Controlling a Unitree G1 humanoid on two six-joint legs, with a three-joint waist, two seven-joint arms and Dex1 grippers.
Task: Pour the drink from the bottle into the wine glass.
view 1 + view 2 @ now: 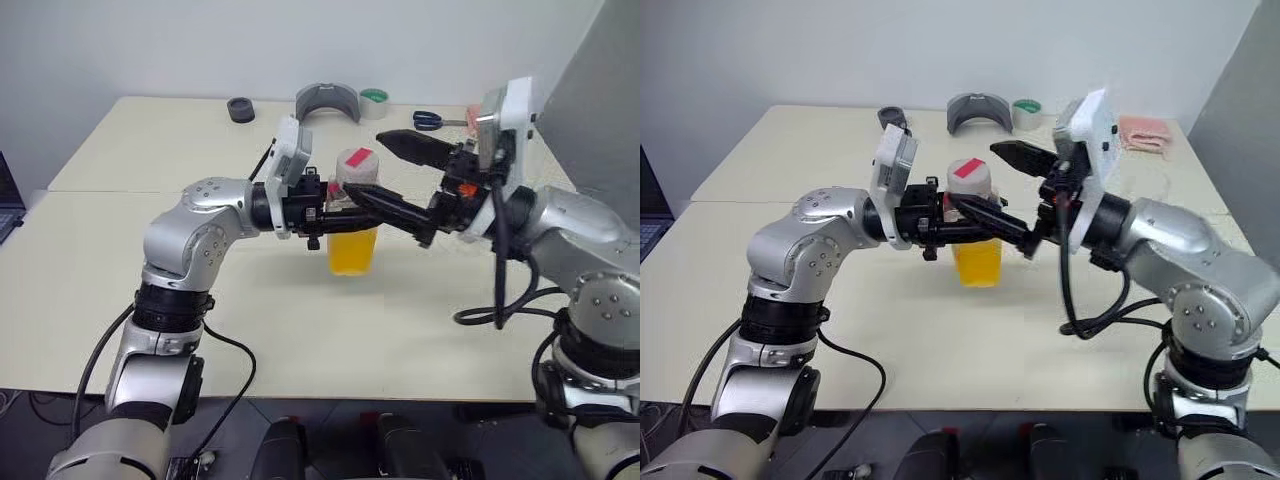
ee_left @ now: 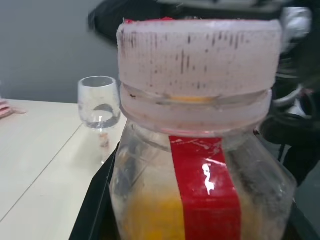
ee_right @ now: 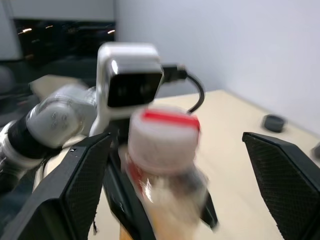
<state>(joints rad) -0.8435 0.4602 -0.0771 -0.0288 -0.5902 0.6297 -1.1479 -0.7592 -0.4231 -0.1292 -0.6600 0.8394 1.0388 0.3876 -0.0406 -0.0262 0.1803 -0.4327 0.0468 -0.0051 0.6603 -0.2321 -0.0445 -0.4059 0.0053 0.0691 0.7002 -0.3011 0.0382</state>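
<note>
My left gripper (image 1: 335, 212) is shut on the bottle (image 1: 354, 215), holding it upright above the table, level and from the left. The bottle is clear plastic with a red label strip (image 2: 205, 190). Its white cap (image 2: 197, 55) is on. The orange drink (image 1: 353, 250) fills its lower part. My right gripper (image 1: 365, 165) comes in from the right and stands open, with one finger (image 3: 75, 190) on each side of the cap (image 3: 162, 137), apart from it. In the left wrist view the empty wine glass (image 2: 98, 107) stands upright on the table behind the bottle.
At the back of the pale table (image 1: 120, 260) lie a black tape roll (image 1: 241, 109), a grey curved piece (image 1: 328, 100), a green and white tape roll (image 1: 374, 102), blue scissors (image 1: 428, 120) and a pink cloth (image 1: 1145, 130). A laptop corner (image 1: 8, 195) shows at the far left.
</note>
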